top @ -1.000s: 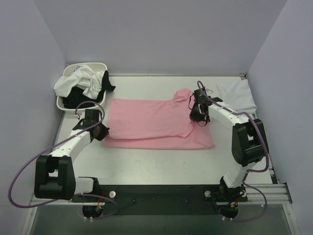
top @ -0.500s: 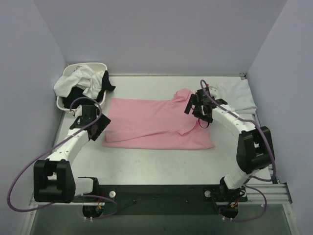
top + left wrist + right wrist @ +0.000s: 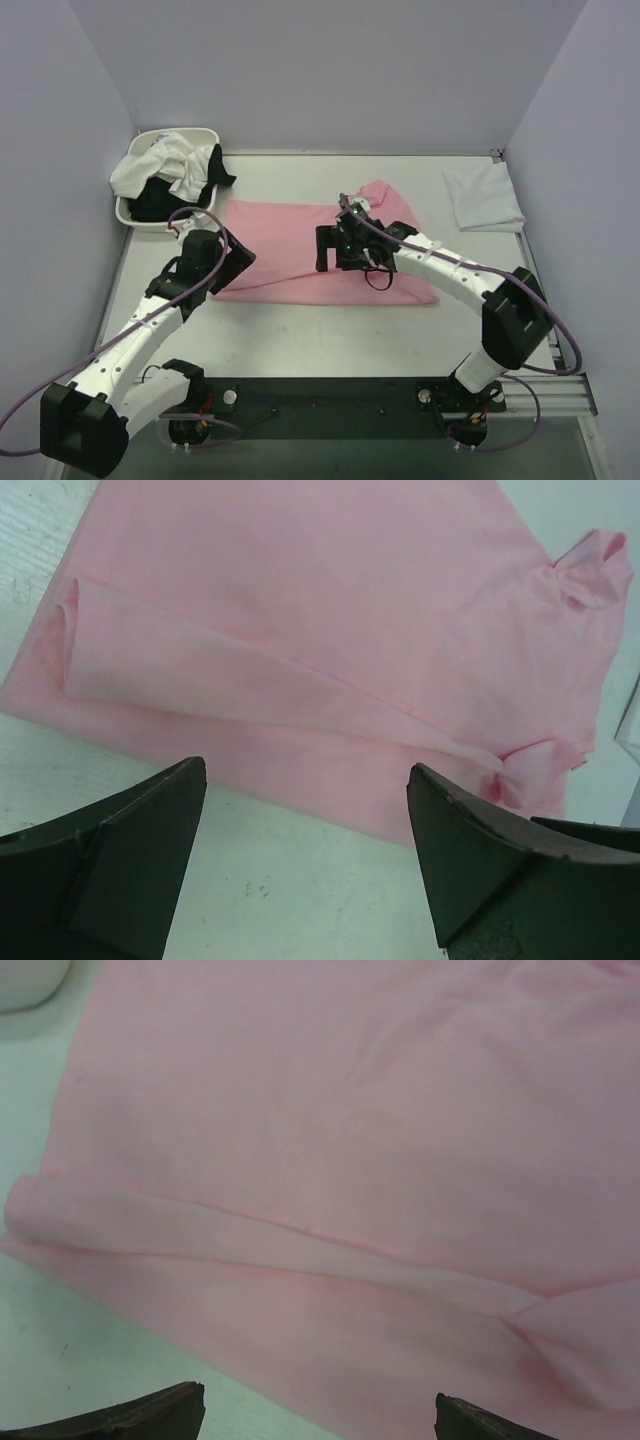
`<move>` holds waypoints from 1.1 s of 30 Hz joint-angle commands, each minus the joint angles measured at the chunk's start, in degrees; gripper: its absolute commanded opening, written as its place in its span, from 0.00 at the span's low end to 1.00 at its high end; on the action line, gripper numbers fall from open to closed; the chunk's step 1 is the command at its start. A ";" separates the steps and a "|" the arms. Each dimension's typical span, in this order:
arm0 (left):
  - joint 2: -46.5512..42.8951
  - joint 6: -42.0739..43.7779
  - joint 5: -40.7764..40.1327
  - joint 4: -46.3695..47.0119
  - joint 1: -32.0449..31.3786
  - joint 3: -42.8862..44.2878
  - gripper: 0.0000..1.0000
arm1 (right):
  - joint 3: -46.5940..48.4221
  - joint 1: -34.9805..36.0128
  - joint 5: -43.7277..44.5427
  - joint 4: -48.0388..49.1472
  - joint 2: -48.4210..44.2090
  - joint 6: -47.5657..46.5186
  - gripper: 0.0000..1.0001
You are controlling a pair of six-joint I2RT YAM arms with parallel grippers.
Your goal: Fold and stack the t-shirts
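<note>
While basin (image 3: 190, 133) flanks pink shirt (image 3: 290, 228), white shirt (image 3: 484, 198) apart.

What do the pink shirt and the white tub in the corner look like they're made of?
Pink shirt: soft matte fabric, probably cotton knit; it creases and folds limply. Tub: likely hard plastic, smooth white; its rim holds shape around piled clothes.

So the pink t-shirt (image 3: 285, 230) lies half-folded mid-worktop (image 3: 330, 330), right gripper (image 3: 328, 250) over its middle, left gripper (image 3: 238, 266) at its left edge. White and black shirts (image 3: 170, 172) heaped in the basin (image 3: 190, 132) back left, folded white shirt (image 3: 484, 198) back right.
</note>
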 commanded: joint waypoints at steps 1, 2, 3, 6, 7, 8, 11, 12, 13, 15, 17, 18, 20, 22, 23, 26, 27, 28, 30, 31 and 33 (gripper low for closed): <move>0.54 0.57 -0.89 0.60 -1.08 -0.50 0.91 | 4.72 5.20 -5.34 0.36 6.73 1.14 1.00; 0.63 1.36 -0.72 2.08 -1.08 -0.50 0.91 | 5.34 6.09 -5.00 0.89 7.96 1.67 1.00; 1.16 1.63 -0.54 2.71 -1.17 -0.76 0.91 | 5.61 6.79 -4.30 1.16 9.98 1.93 1.00; 2.04 2.68 0.59 6.48 -1.17 -1.47 0.90 | 5.00 8.12 -4.46 3.61 12.71 3.51 1.00; 3.17 3.03 0.86 7.71 -1.17 -1.73 0.90 | 4.39 8.21 -4.99 4.32 12.90 3.87 1.00; 3.71 3.21 1.04 9.29 -1.17 -1.99 0.90 | 3.16 8.38 -4.90 5.54 13.07 4.04 1.00; 6.43 3.04 1.57 11.24 -1.17 -2.17 0.89 | 1.49 8.56 -4.99 6.96 13.07 4.75 1.00; 7.48 2.95 1.92 11.76 -1.17 -2.70 0.89 | 0.52 8.56 -4.90 7.13 12.90 5.10 1.00; 8.01 2.95 2.10 13.07 -1.17 -2.96 0.89 | -0.01 8.82 -4.82 7.83 12.72 5.10 1.00; 9.41 2.51 2.80 14.40 -1.17 -3.84 0.89 | -1.24 9.08 -4.55 8.28 12.37 5.10 1.00; 10.39 2.16 3.06 16.68 -1.17 -5.24 0.89 | -1.86 9.26 -4.47 8.89 12.28 5.28 1.00; 11.35 1.98 3.41 17.47 -1.17 -5.60 0.89 | -2.12 9.35 -4.46 8.98 12.28 5.28 1.00; 12.41 1.63 3.68 19.06 -1.26 -6.39 0.89 | -3.00 9.35 -4.46 9.50 12.20 5.36 1.00; 13.55 1.37 4.03 20.20 -1.26 -6.65 0.88 | -3.79 9.35 -4.64 10.12 12.11 5.54 1.00; 13.82 1.28 4.20 20.55 -1.26 -6.83 0.88 | -4.14 9.35 -4.73 10.21 12.02 5.63 1.00; 15.22 0.93 4.82 21.61 -1.26 -7.01 0.88 | -5.11 9.52 -4.73 11.09 12.19 5.89 1.00; 15.57 0.84 5.17 21.79 -1.26 -7.09 0.88 | -5.37 9.61 -5.08 11.26 12.37 5.89 1.00; 15.58 0.58 5.26 22.40 -1.26 -7.27 0.88 | -5.55 9.61 -5.17 11.53 12.55 6.07 1.00; 16.01 0.49 5.44 22.67 -1.26 -7.45 0.88 | -6.16 9.87 -5.26 11.97 12.99 6.50 1.00; 16.10 0.40 5.61 22.93 -1.26 -7.45 0.88 | -6.43 9.96 -5.34 12.49 13.16 6.77 1.00; 16.71 0.31 5.88 23.02 -1.26 -7.45 0.88 | -7.39 9.97 -5.52 13.28 13.69 7.38 1.00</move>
